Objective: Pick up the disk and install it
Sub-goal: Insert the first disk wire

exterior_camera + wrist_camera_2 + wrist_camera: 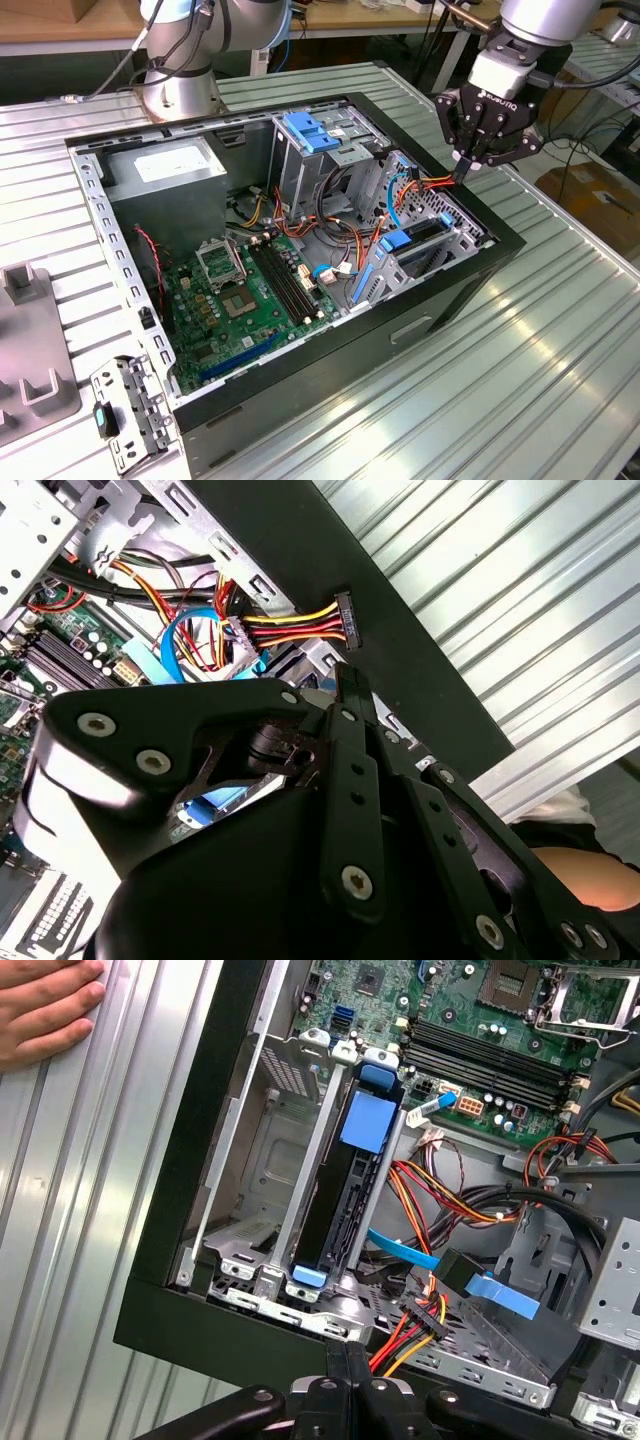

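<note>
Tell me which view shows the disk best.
The first wrist view: the disk stands on edge in its bay, full length visible. The exterior view shows its upper edge. In the second wrist view the gripper mostly blocks it.

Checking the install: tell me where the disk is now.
In the first wrist view, the disk stands on edge in the metal drive cage by the case's black wall, next to the red and yellow power cables.
</note>
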### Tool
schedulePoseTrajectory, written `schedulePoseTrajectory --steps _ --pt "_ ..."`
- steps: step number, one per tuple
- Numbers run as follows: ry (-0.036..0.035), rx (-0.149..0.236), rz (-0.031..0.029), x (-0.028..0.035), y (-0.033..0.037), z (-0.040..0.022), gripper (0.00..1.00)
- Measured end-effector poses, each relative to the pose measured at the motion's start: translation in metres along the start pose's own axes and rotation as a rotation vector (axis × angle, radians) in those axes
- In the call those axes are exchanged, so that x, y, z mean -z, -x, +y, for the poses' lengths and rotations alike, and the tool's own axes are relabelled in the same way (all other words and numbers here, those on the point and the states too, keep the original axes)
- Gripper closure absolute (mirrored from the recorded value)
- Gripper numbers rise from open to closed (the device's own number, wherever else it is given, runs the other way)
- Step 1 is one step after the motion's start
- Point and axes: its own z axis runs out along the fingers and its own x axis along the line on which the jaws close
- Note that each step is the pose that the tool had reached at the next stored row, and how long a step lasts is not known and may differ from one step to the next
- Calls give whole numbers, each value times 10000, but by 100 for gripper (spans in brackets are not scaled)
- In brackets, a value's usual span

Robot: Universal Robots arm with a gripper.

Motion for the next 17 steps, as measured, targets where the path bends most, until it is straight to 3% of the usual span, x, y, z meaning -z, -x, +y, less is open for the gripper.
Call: schedulePoseTrajectory --steps 9,17 --pt "-2 41 -2 0 0 0 89" --pt "-27 489 -24 0 0 0 89"
